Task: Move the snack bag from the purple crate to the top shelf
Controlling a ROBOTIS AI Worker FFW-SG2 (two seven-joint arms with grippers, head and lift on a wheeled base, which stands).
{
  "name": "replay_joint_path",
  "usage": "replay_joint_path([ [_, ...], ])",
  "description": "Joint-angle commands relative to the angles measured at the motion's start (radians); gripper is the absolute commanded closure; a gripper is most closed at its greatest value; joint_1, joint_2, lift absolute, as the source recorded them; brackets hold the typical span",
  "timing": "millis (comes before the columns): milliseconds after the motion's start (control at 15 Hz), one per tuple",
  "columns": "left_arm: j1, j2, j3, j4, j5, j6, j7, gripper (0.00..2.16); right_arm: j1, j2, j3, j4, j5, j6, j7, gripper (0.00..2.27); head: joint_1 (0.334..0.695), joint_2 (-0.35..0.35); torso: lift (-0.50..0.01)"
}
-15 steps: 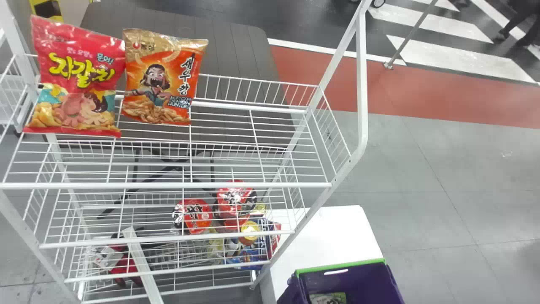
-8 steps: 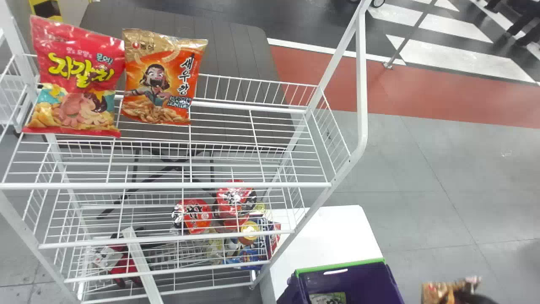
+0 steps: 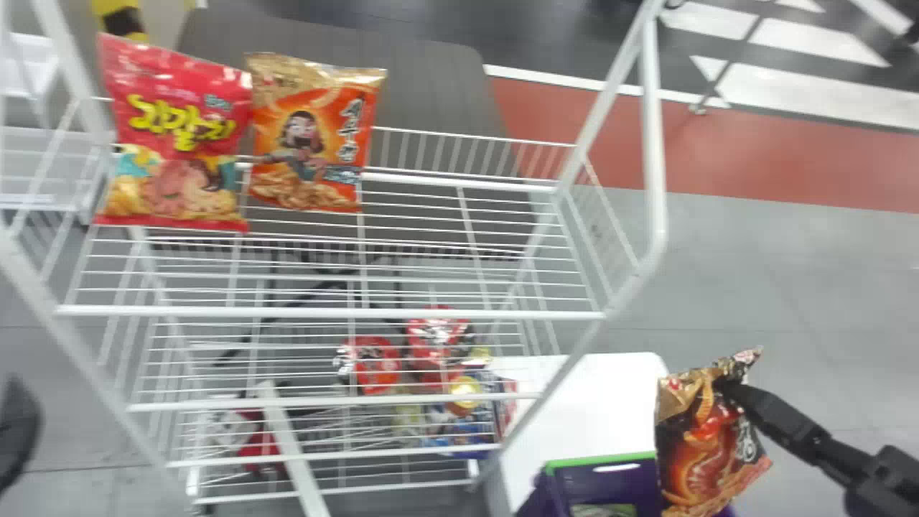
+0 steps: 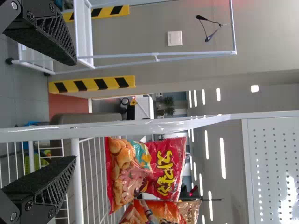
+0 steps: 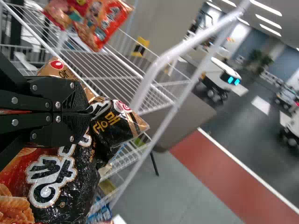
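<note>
The right gripper [image 3: 726, 393] is holding the snack bag [image 3: 696, 459] by its upper part, its jaws closing tightly with only crumpled film between them. The film is bunching at the fingertips, and a gold and black upper corner is sticking out past them. The body of the bag is hanging below the jaws and to their left in the head view, its printed front facing the head camera and its lower edge slanting. In the right wrist view, the jaws are crossing the bag near one end, while its broad body is spreading beside them.

The bag is hanging to the right of the rack, apart from the top shelf [image 3: 330, 312], and is covering part of the purple crate [image 3: 531, 502] in the head view. A green packet [image 3: 603, 510] is lying in the crate. The white table [image 3: 610, 391] is standing beside the rack.

The left gripper [image 3: 17, 431] is waiting at the left edge of the head view, its jaws standing wide apart and holding nothing. A red bag [image 3: 176, 136] and an orange bag [image 3: 312, 143] are standing side by side on the top shelf, toward its left rear. Red tubs [image 3: 370, 365] are resting lower in the rack.
</note>
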Motion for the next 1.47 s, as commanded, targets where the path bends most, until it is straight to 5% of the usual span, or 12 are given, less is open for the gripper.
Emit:
replay_joint_path([
  [0, -0.001, -0.001, 0.0, 0.001, 0.0, 0.004, 0.0, 0.1, -0.016, 0.006, 0.103, -0.06, -0.017, 0.002, -0.034, 2.09, 0.695, -0.157, 0.003],
  [467, 0.004, -0.002, 0.0, 0.001, 0.0, -0.002, 0.001, 0.1, -0.011, 0.006, 0.47, -0.107, -0.105, 0.002, -0.274, 2.09, 0.695, 0.053, 0.003],
  [667, 0.007, -0.001, 0.006, 0.001, 0.0, -0.009, 0.0, 0.1, -0.005, 0.006, 0.612, -0.063, -0.107, -0.27, -0.337, 2.09, 0.695, 0.16, 0.003],
  [1400, -0.018, 0.013, 0.01, 0.019, 0.015, 0.004, -0.009, 0.1, -0.201, 0.006, 0.85, 0.232, -0.059, -0.819, -0.405, 2.09, 0.695, 0.179, 0.003],
])
